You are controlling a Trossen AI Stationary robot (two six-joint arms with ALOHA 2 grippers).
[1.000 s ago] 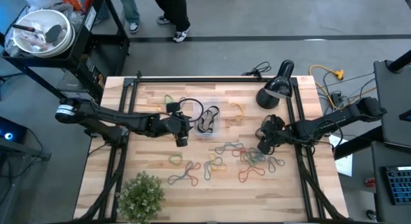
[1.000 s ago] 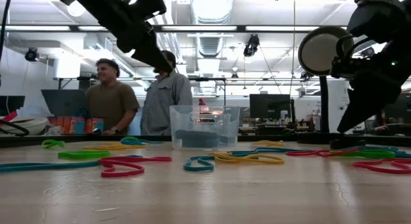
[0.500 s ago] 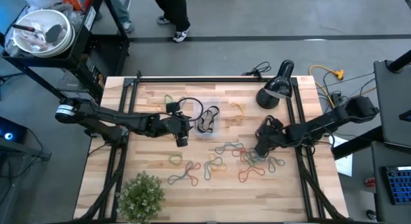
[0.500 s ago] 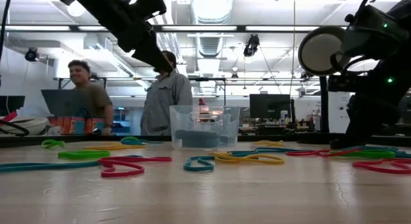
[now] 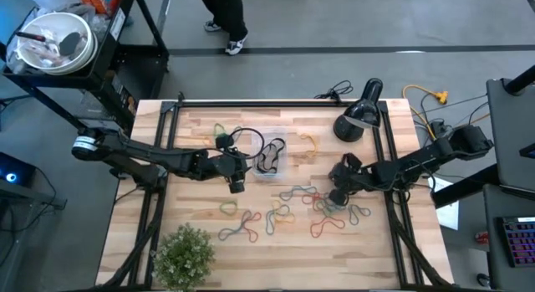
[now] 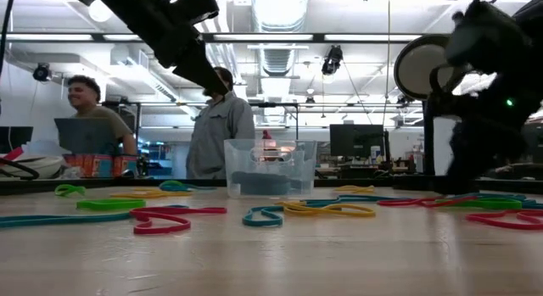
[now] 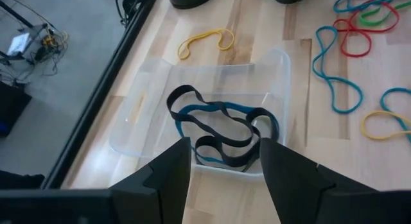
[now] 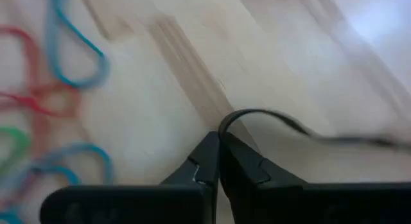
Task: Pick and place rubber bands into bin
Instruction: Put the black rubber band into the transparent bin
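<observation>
Several coloured rubber bands (image 5: 292,210) lie loose on the wooden table, toward its near right. The clear bin (image 5: 271,155) stands at mid-table, with black and blue bands (image 7: 221,131) lying on its floor. My left gripper (image 7: 225,148) hovers open just left of the bin (image 7: 282,63), above table height, with nothing between its fingers. My right gripper (image 5: 336,196) is down at the right-hand cluster of bands, shut on a black rubber band (image 8: 302,129). My right gripper pinches the black rubber band between its two fingertips at one curved end of the loop (image 8: 226,121). The fingers slant down from the table's right side. The band arches out of the tips, and its remaining length trails away over the wood.
A black lamp head (image 5: 359,116) and black cables (image 5: 334,93) sit at the far right. A potted plant (image 5: 184,254) stands at the near left corner. People (image 6: 212,126) stand beyond the far edge. A round white bowl (image 5: 52,41) is on a side stand.
My right gripper has dropped to the table, moving a little toward the near edge and the left, and has shut on a black rubber band. The bands on the table lie where they were.
</observation>
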